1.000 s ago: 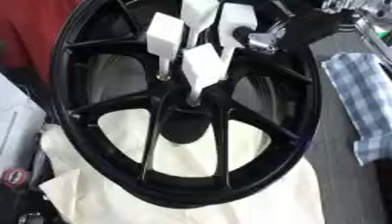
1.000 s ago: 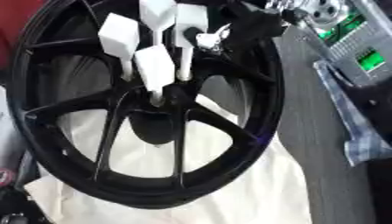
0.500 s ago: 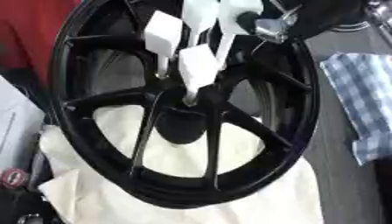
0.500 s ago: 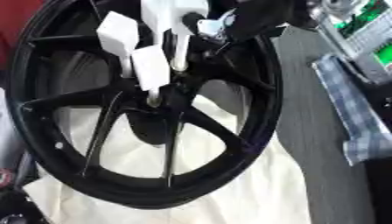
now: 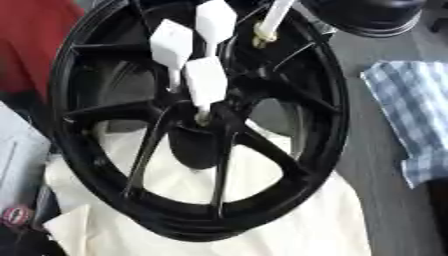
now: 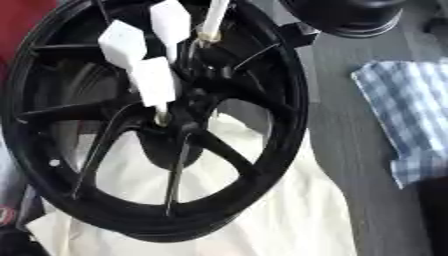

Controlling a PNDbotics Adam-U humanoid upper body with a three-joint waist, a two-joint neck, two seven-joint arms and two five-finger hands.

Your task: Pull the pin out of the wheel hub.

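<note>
A black spoked wheel hub (image 5: 289,100) lies tilted on a cream cloth (image 5: 297,220). Three white pins with flat block tops stand together near its centre: one (image 5: 206,82) in the middle boss, two (image 5: 171,42) (image 5: 215,20) behind it. A fourth thin white pin (image 5: 273,17) with a brass lower end (image 5: 260,39) stands higher over the spokes, and its top runs out of the picture. A black rounded rim of another wheel shows at the top right edge, beside that pin. My left hand is out of view.
A blue-and-white checked cloth (image 5: 411,115) lies on the grey table (image 5: 376,170) to the right of the wheel. Something red (image 5: 31,45) sits behind the wheel at the upper left, and a pale object (image 5: 13,155) lies at the left edge.
My right arm has drawn up toward the top edge, and the thin white pin has risen with it so its brass end shows. The camera has also shifted.
</note>
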